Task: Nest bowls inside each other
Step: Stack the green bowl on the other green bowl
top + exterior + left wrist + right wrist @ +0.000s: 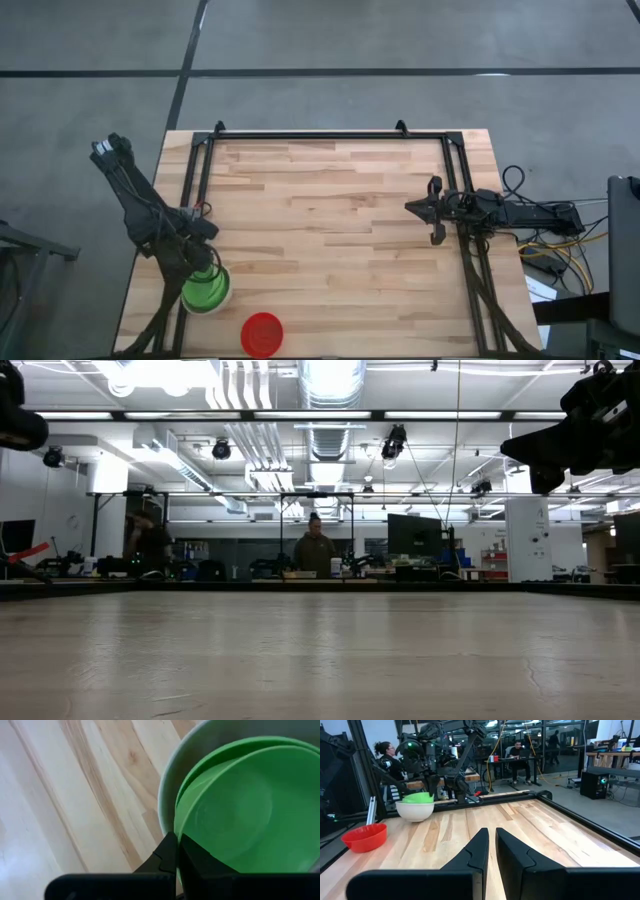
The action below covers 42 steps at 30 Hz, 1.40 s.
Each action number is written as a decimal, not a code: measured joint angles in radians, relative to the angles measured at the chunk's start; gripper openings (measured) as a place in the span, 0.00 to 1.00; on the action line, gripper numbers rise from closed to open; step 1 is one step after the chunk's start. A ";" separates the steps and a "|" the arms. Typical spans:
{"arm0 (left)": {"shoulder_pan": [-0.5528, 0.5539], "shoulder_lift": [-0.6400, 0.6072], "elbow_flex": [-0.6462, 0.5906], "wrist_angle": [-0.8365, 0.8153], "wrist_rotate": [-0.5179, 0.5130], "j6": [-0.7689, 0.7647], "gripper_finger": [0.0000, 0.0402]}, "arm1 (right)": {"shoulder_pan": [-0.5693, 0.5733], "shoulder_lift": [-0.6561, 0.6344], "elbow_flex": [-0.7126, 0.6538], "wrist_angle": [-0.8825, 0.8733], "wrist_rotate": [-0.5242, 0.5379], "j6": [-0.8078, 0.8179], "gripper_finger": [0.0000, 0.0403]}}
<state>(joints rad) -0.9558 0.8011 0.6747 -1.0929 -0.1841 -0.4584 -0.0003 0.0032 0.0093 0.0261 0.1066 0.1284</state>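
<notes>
On the wooden butcher-block table [330, 230], at about 8 o'clock from its centre, sits the pale grey-white round plastic bowl [415, 811] with bright green round plastic bowls [203, 291] nested inside it. The left wrist view shows at least two green rims, one inside the other; can't tell the exact count. The stack is close to the table's left edge and just inside the black metal frame [330, 137] that runs round the tabletop.

The small red round plastic bowl [262, 334] stands alone at roughly 5 o'clock from the stack, near it but not touching, right at the table's near edge. It is upright and empty.

Left gripper [173, 851] is over the stack, fingers pressed together on the rim of the topmost green bowl: one finger inside the rim, the other outside.

Right gripper [491, 849] is parked at 3 o'clock on the table, well apart from all the bowls. Its fingers are nearly together with only a narrow slit between them, holding nothing.
</notes>
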 joint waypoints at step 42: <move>0.005 0.043 0.024 0.116 0.004 -0.019 0.05 | 0.000 0.000 0.000 0.000 0.000 0.001 0.08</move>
<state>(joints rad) -0.9509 0.8439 0.6987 -0.9764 -0.1806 -0.4771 -0.0002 0.0032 0.0093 0.0261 0.1066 0.1295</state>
